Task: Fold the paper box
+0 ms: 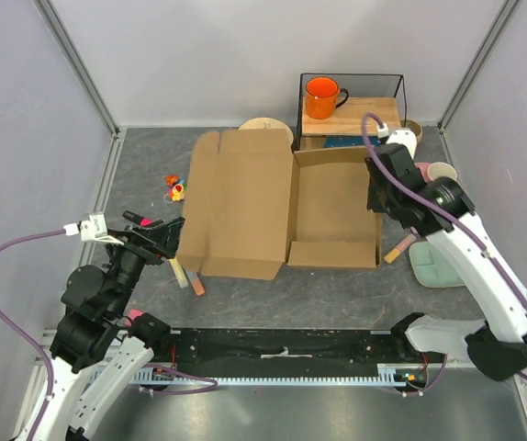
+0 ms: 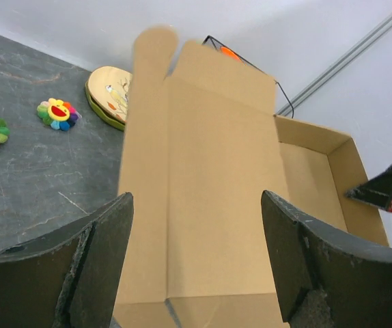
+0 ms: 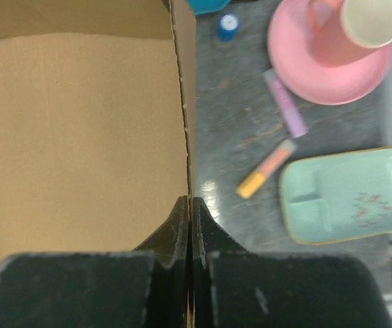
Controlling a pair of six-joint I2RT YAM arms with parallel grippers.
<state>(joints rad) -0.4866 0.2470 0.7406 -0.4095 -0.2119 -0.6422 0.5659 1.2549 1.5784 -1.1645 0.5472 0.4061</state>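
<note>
The paper box (image 1: 245, 202) is held open in the air above the middle of the table, a brown cardboard sheet with its lid panel flat on the left and a shallow tray on the right. The tray's right wall (image 3: 184, 102) stands upright, and my right gripper (image 3: 190, 199) is shut on its top edge. From above, that gripper (image 1: 376, 197) sits at the tray's right side. My left gripper (image 2: 196, 198) is open, with its fingers spread just off the near left corner of the lid panel (image 2: 210, 171); nothing is between them. In the top view the left gripper (image 1: 170, 241) is beside the box's left edge.
An orange mug (image 1: 323, 96) stands on a wooden shelf in a black wire frame behind the box. Right of the box lie a pink plate (image 3: 298, 65) with a cup, a green tray (image 3: 350, 195) and two markers (image 3: 268, 167). Flower toys (image 2: 58, 113) and a round plate (image 2: 107, 96) lie left.
</note>
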